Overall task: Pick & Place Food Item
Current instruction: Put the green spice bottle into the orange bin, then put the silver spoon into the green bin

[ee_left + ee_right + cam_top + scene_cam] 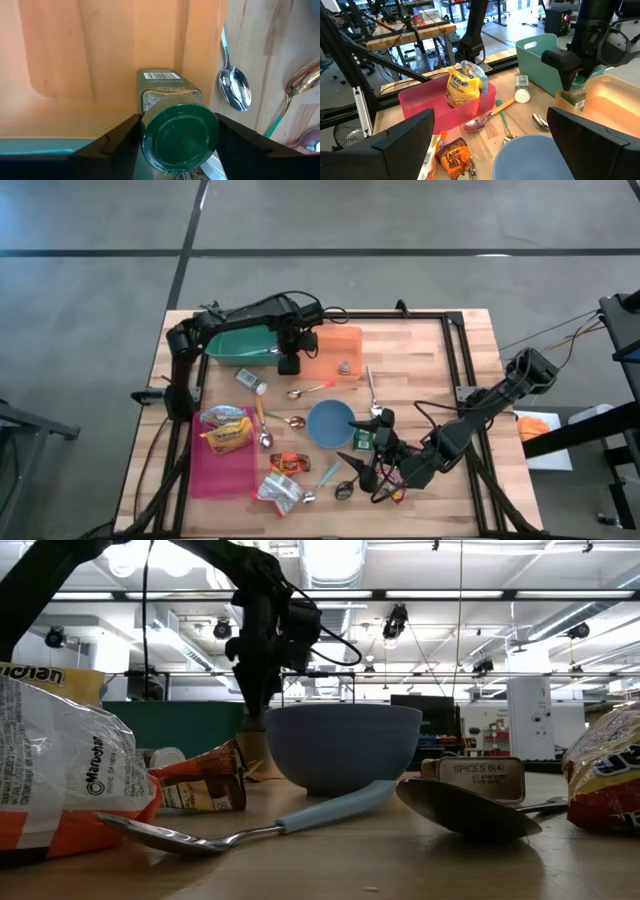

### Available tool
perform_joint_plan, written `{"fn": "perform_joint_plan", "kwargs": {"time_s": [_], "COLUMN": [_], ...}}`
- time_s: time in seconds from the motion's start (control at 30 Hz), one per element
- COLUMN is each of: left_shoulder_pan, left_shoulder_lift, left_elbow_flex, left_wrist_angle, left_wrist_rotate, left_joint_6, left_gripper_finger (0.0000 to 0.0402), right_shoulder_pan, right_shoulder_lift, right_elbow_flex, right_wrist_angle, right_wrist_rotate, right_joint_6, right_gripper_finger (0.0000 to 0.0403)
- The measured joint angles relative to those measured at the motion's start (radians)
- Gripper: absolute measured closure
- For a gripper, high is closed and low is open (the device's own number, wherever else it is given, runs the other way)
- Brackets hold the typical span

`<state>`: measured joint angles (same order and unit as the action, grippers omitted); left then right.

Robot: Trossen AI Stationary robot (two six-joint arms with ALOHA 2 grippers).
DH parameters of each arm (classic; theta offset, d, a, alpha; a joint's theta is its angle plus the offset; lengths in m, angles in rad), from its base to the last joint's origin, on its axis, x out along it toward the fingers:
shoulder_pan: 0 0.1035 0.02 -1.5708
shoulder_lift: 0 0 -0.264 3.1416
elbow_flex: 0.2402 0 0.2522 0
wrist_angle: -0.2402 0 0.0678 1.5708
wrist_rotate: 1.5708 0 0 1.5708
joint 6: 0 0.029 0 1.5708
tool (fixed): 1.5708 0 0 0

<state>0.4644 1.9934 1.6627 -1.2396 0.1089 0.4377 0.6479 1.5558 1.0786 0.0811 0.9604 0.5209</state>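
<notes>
Upper centre of the high view: the left gripper is positioned over the orange tray, its fingers set either side of a green-capped spice jar standing on the tray edge; a firm clamp cannot be told. Lower right: the right gripper is held with fingers wide apart beside the blue bowl.

Green-lidded spice jar, clear square body with greenish-grey contents and a barcode label near the base. Standing upright at the edge of the orange tray, beside the teal bin. Flanked on both sides by the left gripper's dark fingers.
</notes>
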Motion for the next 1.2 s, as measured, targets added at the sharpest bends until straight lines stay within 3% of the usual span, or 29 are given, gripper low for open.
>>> {"fn": "perform_joint_plan", "kwargs": {"time_s": [0.17,0.5,0.9,1.2], "left_shoulder_pan": [-0.001,-0.001,-0.001,-0.001], "left_shoulder_lift": [0.0,0.0,-0.004,-0.09], "left_elbow_flex": [0.0,0.0,0.081,0.093], "left_wrist_angle": [0.002,0.014,-0.094,-0.102], "left_wrist_rotate": [0.0,0.0,-0.056,-0.1], "left_joint_6": [-0.001,-0.072,-0.075,-0.1], "left_gripper_finger": [0.0117,0.0114,0.0112,0.0112], "right_shoulder_pan": [0.0,0.0,0.0,-0.001], "right_shoulder_lift": [0.0,0.0,0.0,0.0], "right_elbow_flex": [0.0,0.0,0.0,0.0], "right_wrist_angle": [0.0,0.0,-0.003,-0.011], "right_wrist_rotate": [0.0,0.0,0.0,0.002], "right_joint_6": [0.0,0.0,0.048,-0.03], "right_gripper_finger": [0.0022,0.0022,0.0022,0.0022]}}
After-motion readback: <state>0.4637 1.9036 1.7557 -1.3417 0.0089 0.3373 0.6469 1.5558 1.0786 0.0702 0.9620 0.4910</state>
